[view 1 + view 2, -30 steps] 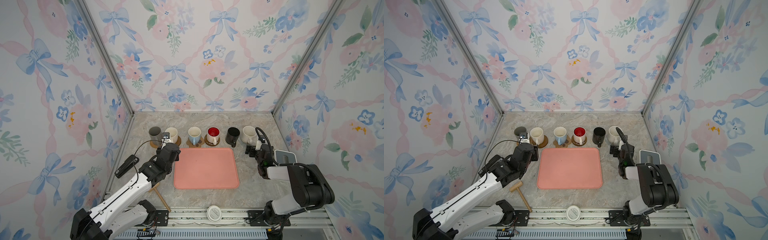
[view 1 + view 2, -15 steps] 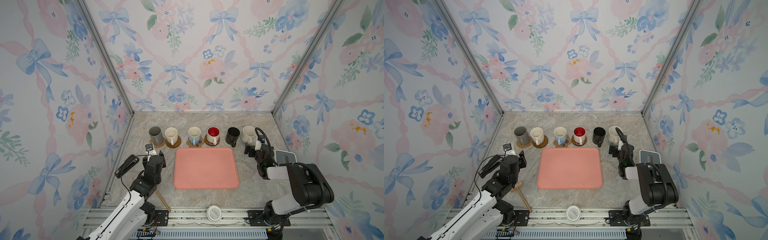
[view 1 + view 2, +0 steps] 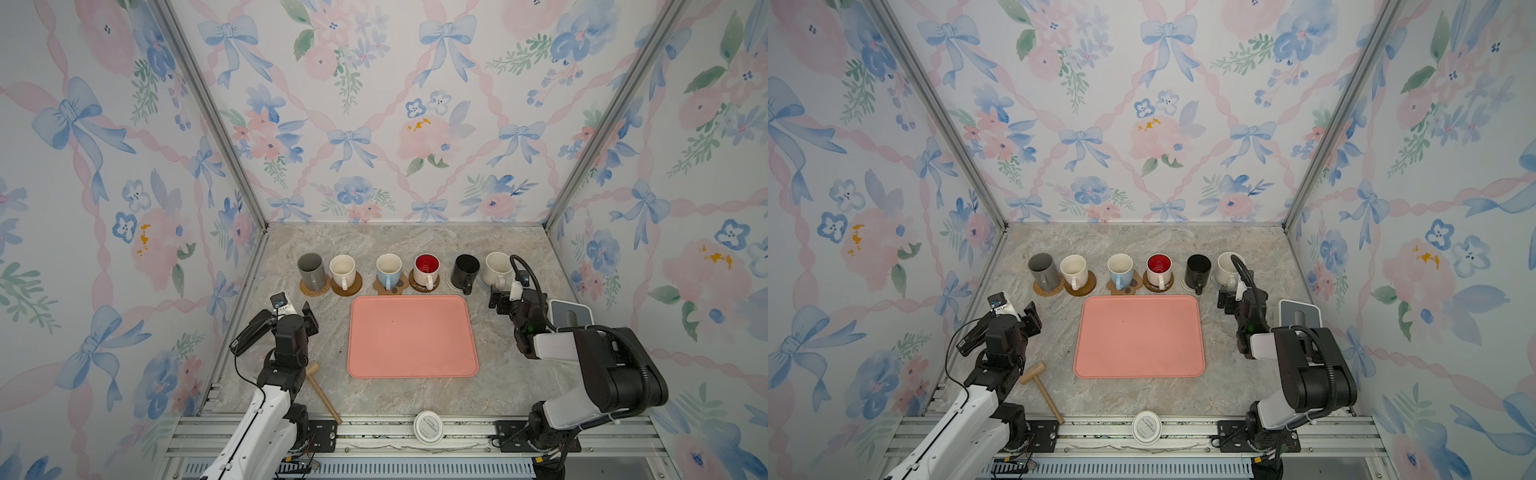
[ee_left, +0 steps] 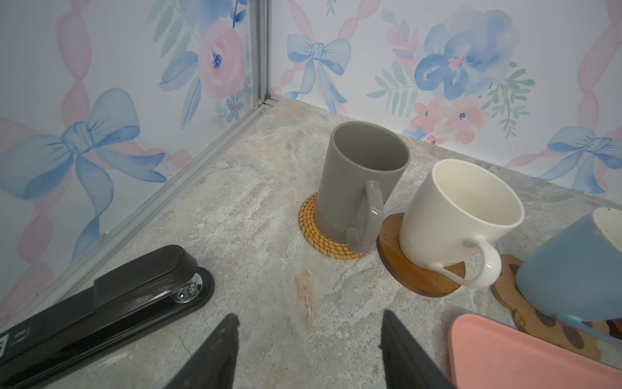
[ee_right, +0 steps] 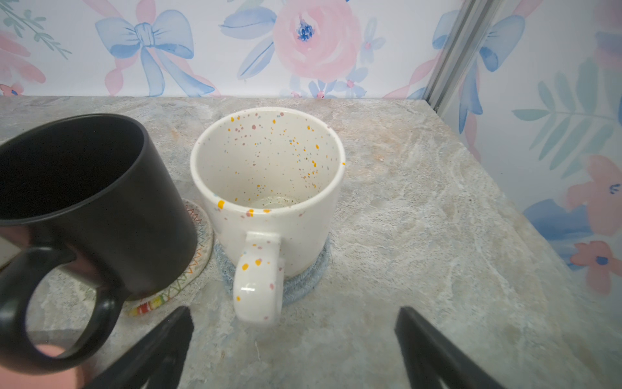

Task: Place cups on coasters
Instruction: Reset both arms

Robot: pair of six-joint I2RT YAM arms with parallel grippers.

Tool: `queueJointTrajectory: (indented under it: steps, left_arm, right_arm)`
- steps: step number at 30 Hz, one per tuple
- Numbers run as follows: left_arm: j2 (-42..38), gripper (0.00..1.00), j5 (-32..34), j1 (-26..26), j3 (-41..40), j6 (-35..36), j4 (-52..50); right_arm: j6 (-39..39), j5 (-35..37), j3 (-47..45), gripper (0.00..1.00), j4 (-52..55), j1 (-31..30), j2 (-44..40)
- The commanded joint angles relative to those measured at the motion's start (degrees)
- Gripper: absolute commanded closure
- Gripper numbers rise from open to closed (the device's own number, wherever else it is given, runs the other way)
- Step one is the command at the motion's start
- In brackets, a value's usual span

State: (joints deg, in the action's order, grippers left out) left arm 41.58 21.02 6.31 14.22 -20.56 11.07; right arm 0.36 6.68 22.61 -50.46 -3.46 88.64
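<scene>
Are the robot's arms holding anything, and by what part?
Nothing is held. The left end effector stands open short of the grey mug; the right end effector stands open facing the speckled mug.

Twin high views from 6 o'clock, same whole table [image 3: 374, 241]; low close wrist views toward grey mug [image 4: 353, 188], speckled mug [image 5: 269, 222].

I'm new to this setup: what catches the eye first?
A row of six mugs, from the grey mug to the speckled mug, stands along the back of the marble table, each on a coaster. A large pink tray lies just in front. Floral bow wallpaper covers the walls.
</scene>
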Motion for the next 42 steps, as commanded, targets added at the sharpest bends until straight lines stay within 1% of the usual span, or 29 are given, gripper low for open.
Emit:
queueJointTrajectory:
  steps: [1, 6, 11, 21, 31, 42]
  left_arm:
    - [1.5, 0.37, -5.3, -1.1, -0.9, 1.3, 5.4]
    - [5.5, 0.36, -7.7, -2.0, -0.2, 2.9, 7.9]
    - [8.5, 0.35, -8.2, -2.7, 1.2, 3.4, 8.7]
    - [8.0, 0.35, -9.6, -3.6, 1.6, 3.9, 9.1]
    - [9.1, 0.34, -10.7, -6.1, 1.0, 5.0, 10.3]
    - [9.7, 0.34, -11.5, -7.3, 0.5, 5.2, 11.3]
  right_arm:
    - [-0.7, -0.5, -0.3, 0.03, -2.2, 0.3, 0.2]
    - [-0.7, -0.5, -0.3, 0.03, -2.1, 0.3, 0.2]
    - [-0.7, -0.5, -0.3, 0.03, -2.1, 0.3, 0.2]
    - [-0.7, -0.5, -0.3, 0.03, -2.1, 0.4, 0.2]
    - [-0.7, -0.5, -0.3, 0.03, -2.1, 0.4, 0.2]
    - [-0.7, -0.5, -0.3, 0.03, -2.1, 0.4, 0.2]
